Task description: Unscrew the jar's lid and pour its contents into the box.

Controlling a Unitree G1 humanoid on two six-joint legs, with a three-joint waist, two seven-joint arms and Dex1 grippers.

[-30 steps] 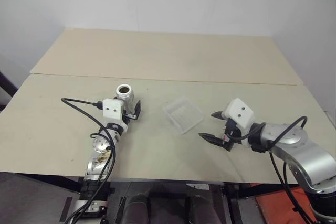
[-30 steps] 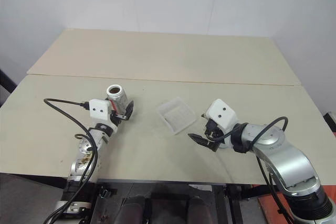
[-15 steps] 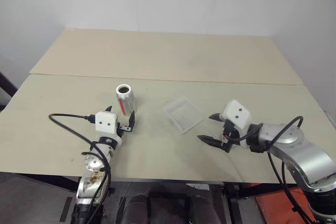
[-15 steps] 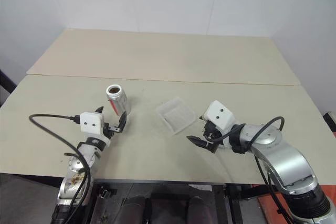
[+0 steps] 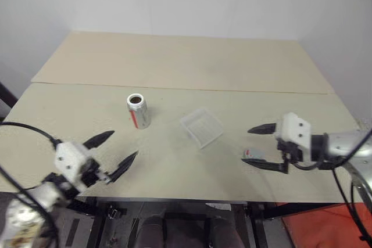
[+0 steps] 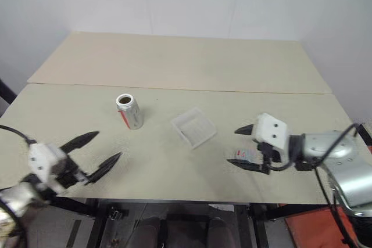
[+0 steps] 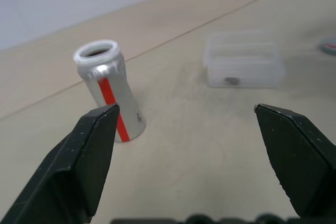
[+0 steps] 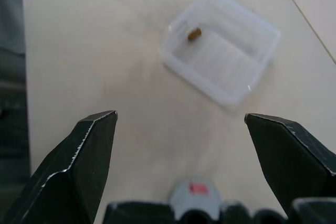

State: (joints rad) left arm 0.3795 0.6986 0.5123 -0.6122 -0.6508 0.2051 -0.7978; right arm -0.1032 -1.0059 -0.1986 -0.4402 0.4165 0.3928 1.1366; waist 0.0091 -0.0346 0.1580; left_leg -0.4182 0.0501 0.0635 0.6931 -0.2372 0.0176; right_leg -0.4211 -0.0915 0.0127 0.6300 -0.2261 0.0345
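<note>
Jar (image 5: 138, 110) stands upright on table (image 5: 174, 68), mouth open with no cap on, silvery body with a red stripe down the side; small print beside the stripe, too small to read. Lid (image 8: 195, 195) lies flat on the table near the right gripper (image 5: 259, 146), grey disc with a small red mark on top, not readable. Table is pale beige wood-look, two boards meeting at a seam across the middle; plain white walls behind, corner at back. Box (image 5: 201, 126), clear ribbed plastic, sits right of the jar and well apart from it, holding one small brown piece (image 8: 194, 34). Left gripper (image 5: 108, 153) hangs near the table's front edge, fingers spread wide, holding nothing. Right gripper likewise spread wide and empty, lid just beneath it.
</note>
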